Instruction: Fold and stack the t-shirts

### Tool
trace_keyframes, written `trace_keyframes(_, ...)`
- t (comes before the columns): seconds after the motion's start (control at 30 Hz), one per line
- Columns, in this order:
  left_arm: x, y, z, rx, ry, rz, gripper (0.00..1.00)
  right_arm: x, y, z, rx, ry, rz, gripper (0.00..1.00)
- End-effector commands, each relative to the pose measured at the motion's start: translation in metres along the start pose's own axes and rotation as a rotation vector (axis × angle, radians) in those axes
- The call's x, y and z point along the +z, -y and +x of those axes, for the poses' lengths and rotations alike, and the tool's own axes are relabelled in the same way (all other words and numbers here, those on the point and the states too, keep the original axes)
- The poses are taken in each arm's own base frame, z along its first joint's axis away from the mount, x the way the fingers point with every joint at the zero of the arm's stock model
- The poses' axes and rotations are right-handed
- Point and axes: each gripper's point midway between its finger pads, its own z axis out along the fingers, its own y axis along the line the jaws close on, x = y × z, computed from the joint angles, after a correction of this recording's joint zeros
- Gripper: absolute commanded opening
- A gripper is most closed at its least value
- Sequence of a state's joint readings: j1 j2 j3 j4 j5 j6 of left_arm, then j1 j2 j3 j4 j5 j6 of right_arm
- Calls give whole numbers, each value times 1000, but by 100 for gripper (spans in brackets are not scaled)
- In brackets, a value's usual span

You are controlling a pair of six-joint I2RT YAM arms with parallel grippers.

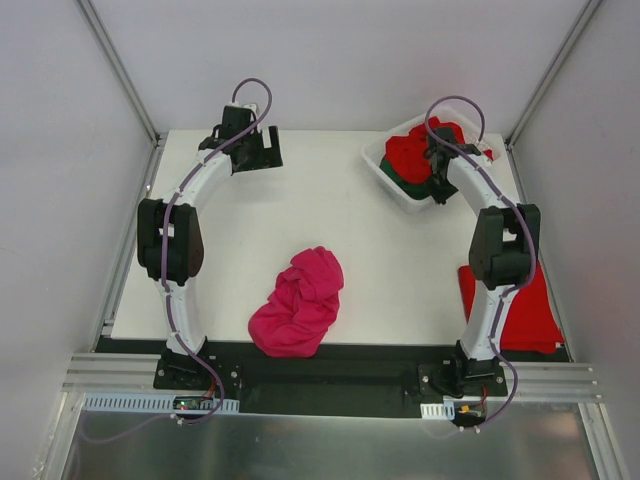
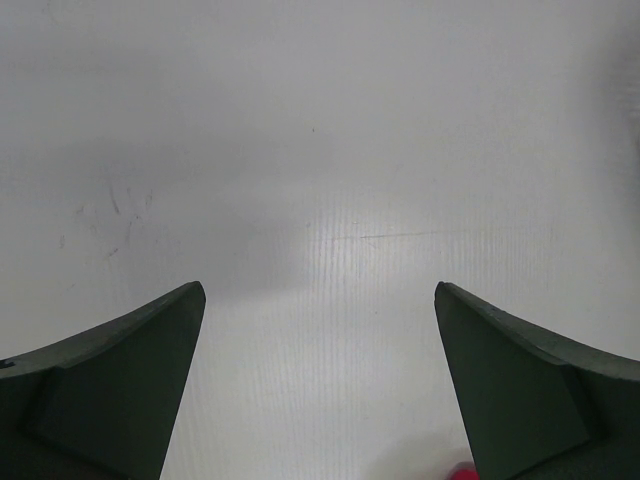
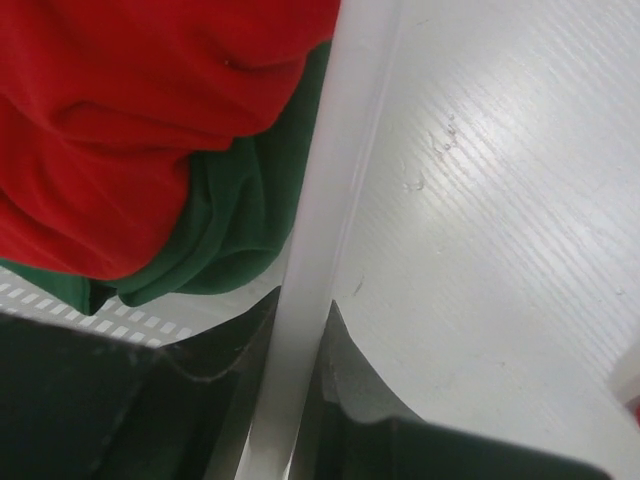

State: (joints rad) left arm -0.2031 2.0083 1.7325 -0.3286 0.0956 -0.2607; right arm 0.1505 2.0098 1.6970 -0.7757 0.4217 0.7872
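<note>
Right wrist, right tool [image 3: 300, 300] clenched on basket rim [image 3: 340, 150], red t-shirt [image 3: 120, 120] atop green t-shirt [image 3: 240, 220] inside, left tool [image 2: 318, 287] released over counter [image 2: 320, 120]

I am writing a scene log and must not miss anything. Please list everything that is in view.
crumpled magenta-pink cloth t-shirt: one, pink, table middle, towards the front
flat bright red cloth t-shirt: one, red, table's near right corner
bunched red cloth t-shirt: at least one, red, inside the basket
dark green cloth t-shirt: one, green, in the basket, partly under the red
white slotted plastic basket: one, white, table's far right corner
white table: one, white, under everything
left gripper: one, dark, open, empty, far left
right gripper: one, dark, closed on the basket's wall
</note>
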Motion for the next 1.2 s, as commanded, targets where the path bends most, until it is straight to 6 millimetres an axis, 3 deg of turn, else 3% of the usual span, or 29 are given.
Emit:
trace_keyframes(0.0,-12,10,-18,13,43,21,99,-38,-52,-30,189,130,-145,1)
trace_keyframes(0.17,-13,9,-18,14,43,16,99,-37,-112,8,176,22,-264,1)
trace_keyframes(0.33,-12,10,-18,14,42,19,99,-55,-145,23,108,22,-401,1)
trace_keyframes(0.37,-12,10,-18,17,43,20,99,-58,-145,23,90,25,-421,26)
trace_keyframes(0.43,-13,10,-18,19,43,21,99,-63,-145,25,56,17,-444,57)
trace_keyframes(0.47,-12,10,-18,20,43,20,99,-68,-144,23,38,18,-460,91)
trace_keyframes(0.5,-13,10,-18,20,43,21,99,-74,-143,27,-31,1,-483,99)
trace_keyframes(0.57,-13,10,-19,24,45,20,99,-86,-135,32,-123,-18,-495,96)
trace_keyframes(0.67,-13,9,-21,28,50,17,99,-127,-120,27,-315,-18,-565,96)
trace_keyframes(0.7,-14,11,-21,27,49,21,99,-148,-116,14,-419,37,-595,96)
trace_keyframes(0.77,-14,11,-22,29,48,24,99,-164,-102,9,-561,40,-602,96)
trace_keyframes(0.8,-14,11,-22,29,50,25,99,-184,-103,-10,-601,82,-629,96)
trace_keyframes(0.83,-14,12,-23,29,51,25,99,-185,-92,-10,-751,79,-632,96)
trace_keyframes(0.9,-15,12,-23,28,51,25,99,-199,-90,-7,-927,58,-720,96)
trace_keyframes(0.93,-14,12,-23,25,50,28,99,-201,-81,-11,-1113,91,-721,96)
trace_keyframes(1.0,-13,14,-25,22,51,35,99,-196,-70,-15,-1259,145,-689,96)
trace_keyframes(1.17,-13,14,-24,26,47,38,99,-152,-42,-11,-1790,260,-509,96)
